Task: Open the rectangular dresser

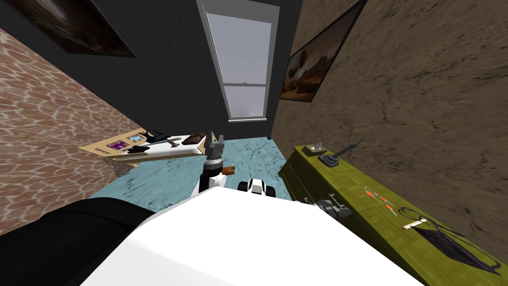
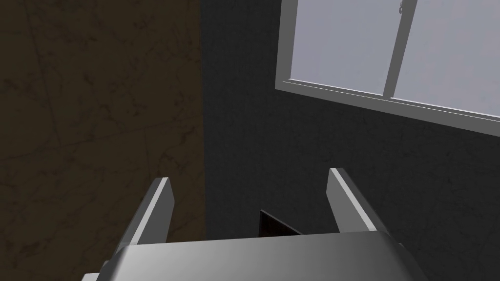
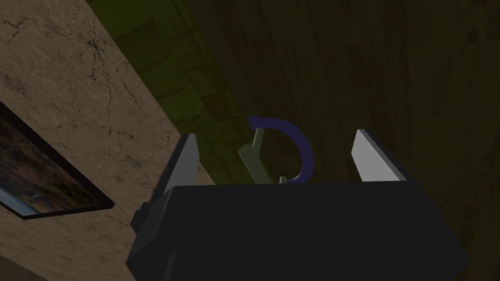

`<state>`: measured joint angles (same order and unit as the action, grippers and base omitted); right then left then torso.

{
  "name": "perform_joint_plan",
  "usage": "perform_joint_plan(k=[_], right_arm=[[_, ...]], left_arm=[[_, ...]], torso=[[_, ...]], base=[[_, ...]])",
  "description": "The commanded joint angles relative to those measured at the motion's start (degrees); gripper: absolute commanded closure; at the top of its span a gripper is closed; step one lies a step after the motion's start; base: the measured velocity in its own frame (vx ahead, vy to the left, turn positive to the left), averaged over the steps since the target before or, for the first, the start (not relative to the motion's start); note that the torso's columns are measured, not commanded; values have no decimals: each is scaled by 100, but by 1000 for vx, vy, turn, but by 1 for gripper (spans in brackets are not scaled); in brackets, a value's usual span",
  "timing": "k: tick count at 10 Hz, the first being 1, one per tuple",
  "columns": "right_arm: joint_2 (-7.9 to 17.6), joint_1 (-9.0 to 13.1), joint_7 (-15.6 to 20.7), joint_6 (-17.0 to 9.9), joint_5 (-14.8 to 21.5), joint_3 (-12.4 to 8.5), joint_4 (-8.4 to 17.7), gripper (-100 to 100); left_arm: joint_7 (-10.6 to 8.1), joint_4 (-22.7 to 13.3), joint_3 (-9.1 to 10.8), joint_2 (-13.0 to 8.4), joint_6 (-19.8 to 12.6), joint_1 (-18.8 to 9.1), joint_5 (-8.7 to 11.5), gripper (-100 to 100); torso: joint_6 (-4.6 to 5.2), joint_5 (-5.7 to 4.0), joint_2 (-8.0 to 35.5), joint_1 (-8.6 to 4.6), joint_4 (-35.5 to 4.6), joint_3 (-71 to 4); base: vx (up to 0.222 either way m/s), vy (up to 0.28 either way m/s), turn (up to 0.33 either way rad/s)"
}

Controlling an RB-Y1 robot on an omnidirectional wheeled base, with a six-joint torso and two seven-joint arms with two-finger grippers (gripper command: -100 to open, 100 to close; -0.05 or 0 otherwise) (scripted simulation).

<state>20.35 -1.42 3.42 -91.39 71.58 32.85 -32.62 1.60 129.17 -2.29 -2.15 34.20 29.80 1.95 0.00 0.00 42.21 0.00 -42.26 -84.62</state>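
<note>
Dresser (image 1: 347,183): long, olive green, set against the brown wall on the right. Its front (image 3: 390,73) is seen in the right wrist view as dark olive wood.

Right gripper (image 1: 333,207) is held at the dresser's front, just under the top's front edge and near its middle. Fingers are spread and empty. A thin greenish handle (image 3: 254,158) and a blue arc (image 3: 302,146) are seen between the fingers (image 3: 188,156). What the arc is cannot be told. Whether the fingers touch the handle cannot be told.

Left gripper (image 1: 216,140) is raised at centre, away from the dresser, fingers (image 2: 161,205) also released, nothing held.

Step judged: closing on the handle; nothing opened yet.

Risks, as judged:
- The handle lies off-centre, nearer one finger. If closed from here, it may be pushed sideways or only nipped at the tips, and slip on the pull.
- The arc may be caught instead of the handle.
- A pull not square to the front may jam the drawer or door.
- A jerk may shake the small things on the top near the front edge.
</note>
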Motion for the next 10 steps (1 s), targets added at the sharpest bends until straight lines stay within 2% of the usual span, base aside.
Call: perform_joint_plan(k=[1, 2, 7, 10], right_arm=[[-241, -188, -97, -281, 108, 90, -26, 100], [-157, -116, -70, -249, 91, 54, 31, 100], [27, 80, 200, 3, 3, 6, -127, 100], [4, 97, 164, 0, 1, 4, -56, 100]], left_arm=[[0, 0, 0, 0, 0, 0, 0, 0], [0, 0, 0, 1, 0, 0, 0, 0], [0, 0, -2, 2, 0, -2, 0, 0], [0, 0, 0, 0, 0, 0, 0, 0]], torso=[[1, 0, -2, 1, 0, -1], [-11, -57, -22, -37, 17, 8], [-23, -35, -4, -16, 3, 11], [-8, -17, -27, -53, 5, -12]], base=[[49, -18, -40], [15, 5, -19], [-78, 150, -6], [-39, 64, 3]])
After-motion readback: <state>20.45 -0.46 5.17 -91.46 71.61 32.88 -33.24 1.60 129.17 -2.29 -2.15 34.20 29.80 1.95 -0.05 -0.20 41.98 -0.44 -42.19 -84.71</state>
